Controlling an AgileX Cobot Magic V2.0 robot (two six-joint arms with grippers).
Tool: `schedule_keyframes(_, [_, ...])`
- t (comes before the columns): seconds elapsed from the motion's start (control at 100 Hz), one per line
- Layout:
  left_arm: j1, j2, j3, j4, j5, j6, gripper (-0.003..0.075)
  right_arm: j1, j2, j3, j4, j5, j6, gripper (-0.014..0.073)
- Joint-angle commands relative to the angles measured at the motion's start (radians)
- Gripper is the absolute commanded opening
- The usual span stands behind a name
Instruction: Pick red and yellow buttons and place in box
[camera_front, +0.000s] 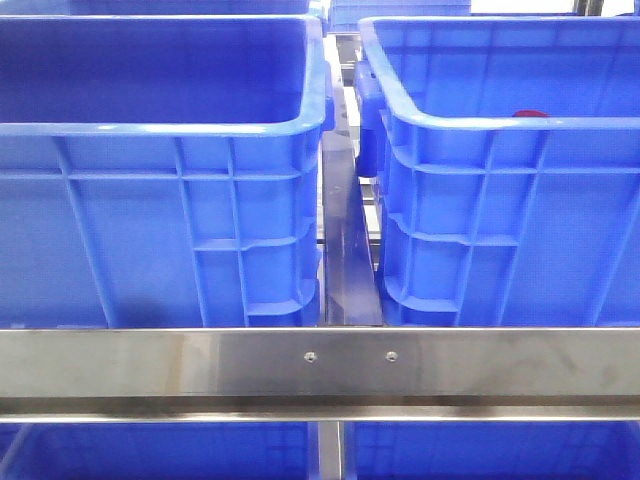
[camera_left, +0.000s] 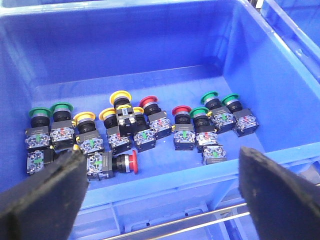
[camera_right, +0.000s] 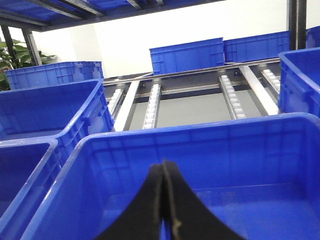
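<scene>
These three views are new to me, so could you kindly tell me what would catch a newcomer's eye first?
The cluster of push buttons, with red, yellow and green caps, on the floor of a blue crate in the left wrist view stands out first. The left tool hangs open above them. In the front view, two big blue crates, left and right, sit side by side behind a steel rail.

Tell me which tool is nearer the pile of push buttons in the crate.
Left. The left tool hangs open just above the crate's near wall, the push buttons right ahead of it. The right tool is shut over a different crate, with no buttons in its view.
</scene>
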Motion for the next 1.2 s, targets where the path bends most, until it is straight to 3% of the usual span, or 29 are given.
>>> schedule_keyframes(0.0, [0.003, 0.014, -0.027, -0.014, -0.086, -0.009, 0.0597, -0.005, -0.003, -0.026, -0.010, 0.015, -0.014, -0.0067])
schedule_keyframes(0.26, [0.003, 0.215, -0.113, -0.014, -0.109, -0.009, 0.0578, -0.005, -0.003, -0.026, -0.010, 0.015, -0.014, -0.0067])
schedule_keyframes(0.84, [0.003, 0.898, -0.483, 0.049, -0.122, -0.009, 0.0578, -0.005, -0.003, -0.026, -0.010, 0.015, -0.014, -0.0067])
schedule_keyframes(1.19, [0.005, 1.085, -0.589, 0.055, -0.181, -0.011, 0.0578, -0.005, -0.003, -0.026, -0.010, 0.040, -0.014, -0.0067])
